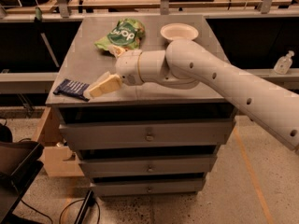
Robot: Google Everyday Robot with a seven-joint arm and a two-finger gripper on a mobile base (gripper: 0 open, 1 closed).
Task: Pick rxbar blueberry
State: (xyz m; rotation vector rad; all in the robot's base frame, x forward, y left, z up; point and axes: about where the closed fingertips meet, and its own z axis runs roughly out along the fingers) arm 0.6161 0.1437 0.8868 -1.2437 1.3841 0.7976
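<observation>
The rxbar blueberry (pixel 71 88) is a small flat dark navy wrapper with pale lettering. It lies at the front left corner of the grey cabinet top (pixel 93 59). My gripper (pixel 103 86) has cream-coloured fingers and hangs just right of the bar, its tip at the bar's right end. The white arm reaches in from the right across the cabinet top. A green snack bag (pixel 121 34) lies further back, behind the gripper.
A white bowl (pixel 179 31) sits at the back right of the cabinet top. Drawers with handles (pixel 149 136) run below. A cardboard box (pixel 56 157) stands on the floor at left, a sanitizer bottle (pixel 283 63) at right, and a shelf behind.
</observation>
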